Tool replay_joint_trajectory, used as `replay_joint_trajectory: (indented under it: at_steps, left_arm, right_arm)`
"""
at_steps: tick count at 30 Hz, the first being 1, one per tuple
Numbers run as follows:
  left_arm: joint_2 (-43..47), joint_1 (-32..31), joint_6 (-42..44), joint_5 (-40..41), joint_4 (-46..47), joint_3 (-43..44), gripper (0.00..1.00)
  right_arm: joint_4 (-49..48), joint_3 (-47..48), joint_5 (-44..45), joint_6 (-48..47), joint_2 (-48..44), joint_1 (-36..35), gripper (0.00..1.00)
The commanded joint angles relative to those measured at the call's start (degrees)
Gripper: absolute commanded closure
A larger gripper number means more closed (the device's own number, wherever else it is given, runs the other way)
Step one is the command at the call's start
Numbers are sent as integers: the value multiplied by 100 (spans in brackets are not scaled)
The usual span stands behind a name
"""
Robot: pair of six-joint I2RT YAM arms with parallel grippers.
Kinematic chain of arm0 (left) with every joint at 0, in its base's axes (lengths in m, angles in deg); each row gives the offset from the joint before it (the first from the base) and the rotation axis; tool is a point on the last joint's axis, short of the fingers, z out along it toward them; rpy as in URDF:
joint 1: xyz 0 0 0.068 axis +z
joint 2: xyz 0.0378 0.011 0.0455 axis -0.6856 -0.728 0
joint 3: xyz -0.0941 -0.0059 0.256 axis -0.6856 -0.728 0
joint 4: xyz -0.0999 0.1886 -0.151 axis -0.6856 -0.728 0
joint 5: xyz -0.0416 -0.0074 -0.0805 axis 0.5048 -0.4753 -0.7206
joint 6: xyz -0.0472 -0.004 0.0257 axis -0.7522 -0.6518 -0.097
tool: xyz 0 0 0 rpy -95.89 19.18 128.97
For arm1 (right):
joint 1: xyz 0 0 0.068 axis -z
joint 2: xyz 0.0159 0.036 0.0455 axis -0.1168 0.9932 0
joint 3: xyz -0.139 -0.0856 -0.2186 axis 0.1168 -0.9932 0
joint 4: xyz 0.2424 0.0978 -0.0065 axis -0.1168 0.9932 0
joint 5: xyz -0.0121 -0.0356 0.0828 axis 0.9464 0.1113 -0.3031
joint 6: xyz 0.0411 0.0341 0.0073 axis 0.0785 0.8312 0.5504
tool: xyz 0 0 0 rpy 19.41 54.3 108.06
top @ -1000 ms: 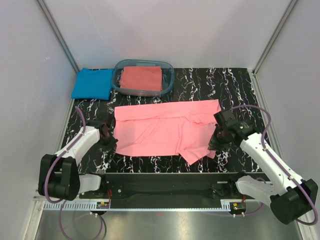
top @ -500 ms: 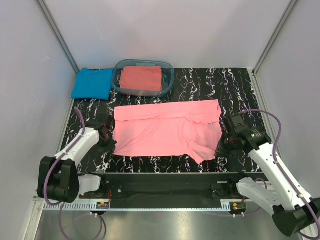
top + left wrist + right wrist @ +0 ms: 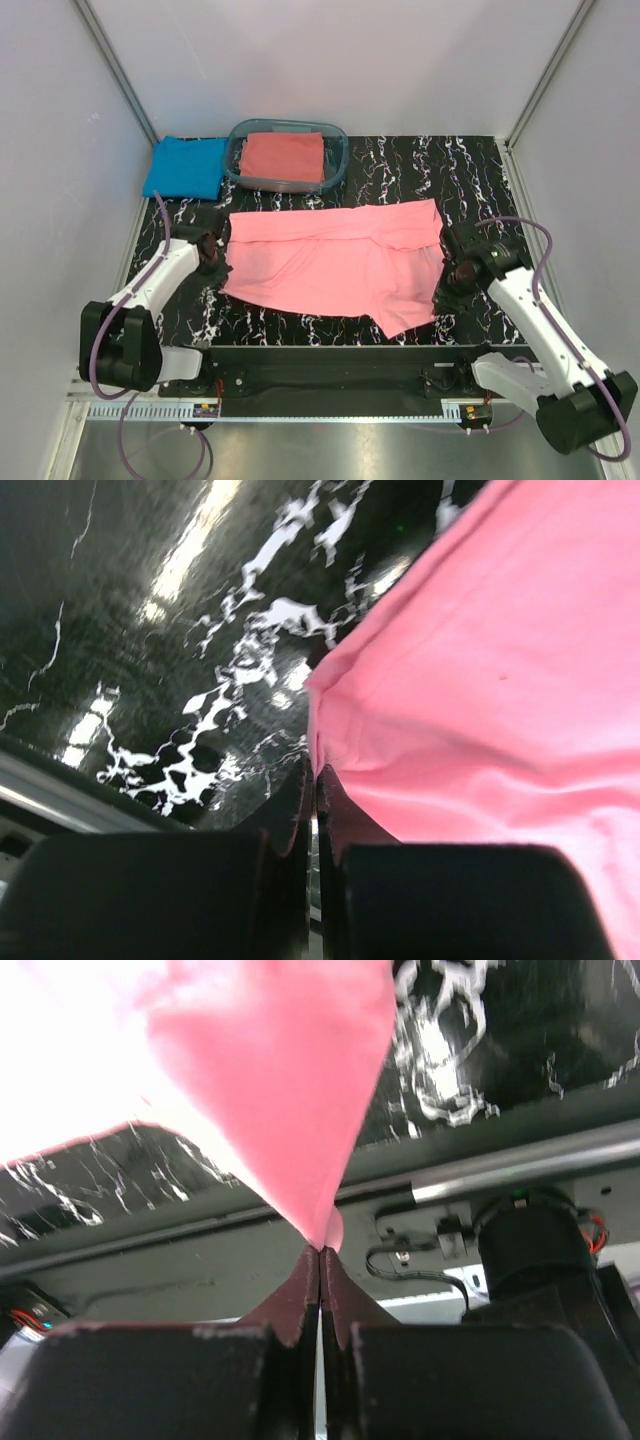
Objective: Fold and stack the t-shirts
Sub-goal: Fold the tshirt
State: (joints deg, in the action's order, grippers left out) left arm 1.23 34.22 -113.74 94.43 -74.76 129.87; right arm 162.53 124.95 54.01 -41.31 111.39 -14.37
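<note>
Pink cloth logged mid-desk: found the light pink t-shirt (image 3: pixel 330 265) spread wide, left to right, over the black white-veined desk (image 3: pixel 450 170). Noted a fold line along its far part and a near right corner drooping toward the near desk edge. Noted wrinkles around the middle, not flat everywhere.

Found the left end effector (image 3: pixel 213 258) at the shirt's left edge and the right end effector (image 3: pixel 447 285) at its right edge, well apart, one per side.

Checked left wrist view: saw the left end effector (image 3: pixel 312 780) clenched, fingers pressed together with a pink corner pinched between them. Saw the cloth (image 3: pixel 480 680) bunched into small creases just beyond the tips, then fanning out to the right above glossy desk (image 3: pixel 120 600).

Checked right wrist view: saw the right end effector (image 3: pixel 320 1260) clenched too, grasping a narrow tip of the same shirt (image 3: pixel 290 1080). Saw the fabric pulled to a point at the tips and widening away from them, with the near desk edge and a metal rail (image 3: pixel 520 1165) behind. Could not tell from this view whether that corner touched the desk.

Spotted a bright blue t-shirt (image 3: pixel 185 167) folded at the far left corner of the desk, just beside a clear bluish tub (image 3: pixel 336 172). Spotted a coral-red t-shirt (image 3: pixel 283 157) folded inside that tub. Marked both as apart from the pink one, beyond its far edge, touched by neither arm.
</note>
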Motion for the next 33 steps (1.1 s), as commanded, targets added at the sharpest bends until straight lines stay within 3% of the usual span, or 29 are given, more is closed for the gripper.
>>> replay_joint_trajectory:
  at_steps: [1,10,20,33]
  left_arm:
    - [-157,27,421,37,282,398,100]
    - [-1236,27,527,19,256,1417,100]
    - [-2257,53,606,168,116,2445,100]
    - [-2969,396,720,282,19,3122,100]
  right_arm:
    - [-514,479,89,-444,460,262,100]
    - [-1016,1841,-429,-1578,2112,1658,100]
    - [-1148,3396,-641,-1948,3659,1906,100]
    - [-1201,4408,-1124,-2098,4890,2082,100]
